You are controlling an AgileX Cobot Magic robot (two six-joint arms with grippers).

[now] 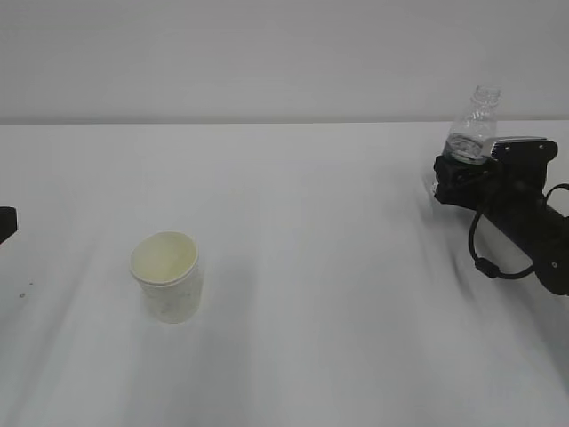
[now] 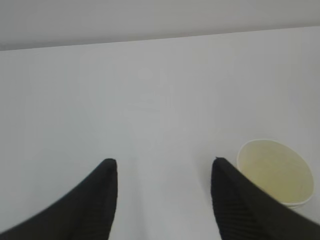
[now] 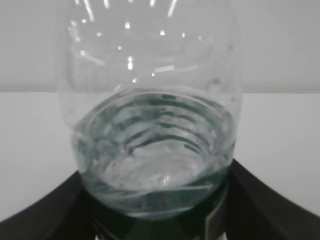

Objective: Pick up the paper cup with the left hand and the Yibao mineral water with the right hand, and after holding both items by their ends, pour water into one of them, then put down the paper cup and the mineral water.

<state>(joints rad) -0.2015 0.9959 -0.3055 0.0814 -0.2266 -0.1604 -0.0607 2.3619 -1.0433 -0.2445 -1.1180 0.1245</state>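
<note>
My right hand holds the Yibao mineral water upright, fingers closed around its body, apparently still on the counter. My left hand (fingers spread, empty) hangs above and short of the paper cup. Pickup is half done; next, centre those fingers around the cup.

A white paper cup is stood upright, open and empty, left of centre. A clear, capless Yibao mineral water is seen far right, slightly tilted.

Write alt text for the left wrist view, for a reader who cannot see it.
The left hand hangs open over a white table, its two black fingers apart with nothing between them. The paper cup stands upright beyond the right-side finger, outside the gap, showing its pale cream inside.
</note>
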